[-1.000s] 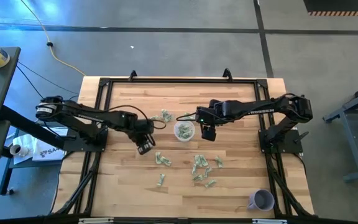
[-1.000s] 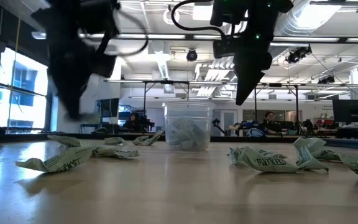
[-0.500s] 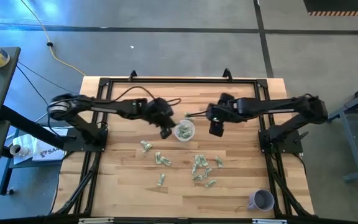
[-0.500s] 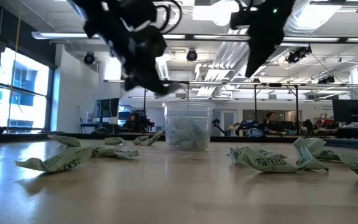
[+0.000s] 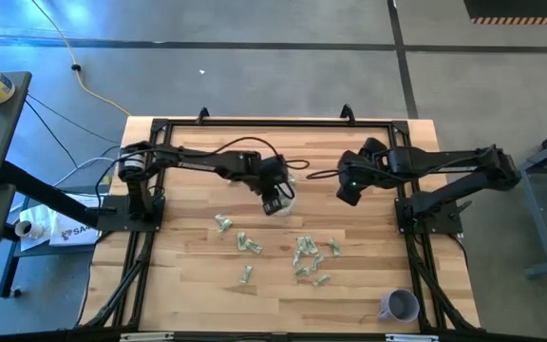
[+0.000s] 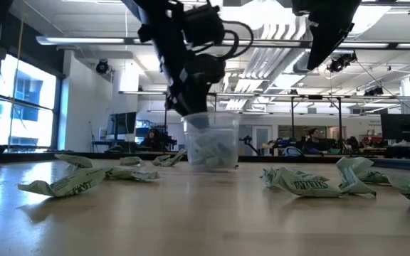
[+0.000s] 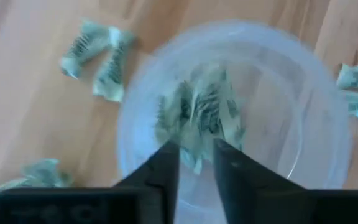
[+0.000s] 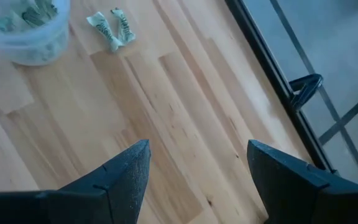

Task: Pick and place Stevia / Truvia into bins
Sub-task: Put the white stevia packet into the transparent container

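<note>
My left tool (image 5: 275,201) hangs directly over the small round clear plastic cup (image 6: 211,141) near the middle of the wooden table (image 5: 198,275), its fingers (image 7: 166,171) slightly open with only a narrow gap; no packet sits between them. Green-and-white paper sweetener packets (image 7: 199,118) lie inside the cup (others are scattered on the table). My right tool (image 5: 348,190) waits open, well apart.

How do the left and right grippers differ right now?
The left gripper hangs over the clear cup, while the right gripper sits off to the side above bare table. The left's fingers are slightly open with nothing between them; the right's are spread wide and empty. Both point downward.
</note>
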Robot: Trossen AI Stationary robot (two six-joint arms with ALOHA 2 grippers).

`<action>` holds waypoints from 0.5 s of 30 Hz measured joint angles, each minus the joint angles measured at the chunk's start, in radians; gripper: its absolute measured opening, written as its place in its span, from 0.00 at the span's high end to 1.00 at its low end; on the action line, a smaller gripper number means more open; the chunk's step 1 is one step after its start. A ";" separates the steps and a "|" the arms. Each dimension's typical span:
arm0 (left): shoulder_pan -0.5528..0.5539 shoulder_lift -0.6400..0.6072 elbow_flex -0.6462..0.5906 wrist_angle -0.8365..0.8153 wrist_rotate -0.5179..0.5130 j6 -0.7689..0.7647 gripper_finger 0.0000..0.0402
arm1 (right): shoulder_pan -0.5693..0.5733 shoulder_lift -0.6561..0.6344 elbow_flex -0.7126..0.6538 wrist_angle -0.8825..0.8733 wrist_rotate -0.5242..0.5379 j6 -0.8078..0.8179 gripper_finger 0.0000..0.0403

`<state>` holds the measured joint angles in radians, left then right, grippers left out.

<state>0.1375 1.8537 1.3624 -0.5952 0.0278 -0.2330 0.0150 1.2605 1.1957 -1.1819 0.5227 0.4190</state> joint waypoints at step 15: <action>-0.067 -0.154 0.298 -0.412 -0.148 0.025 0.43 | 0.005 0.000 -0.011 0.079 -0.050 -0.145 0.36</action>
<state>0.0704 1.7000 1.6600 -1.0072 -0.1206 -0.2082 0.0196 1.2609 1.1843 -1.1027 0.4724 0.2737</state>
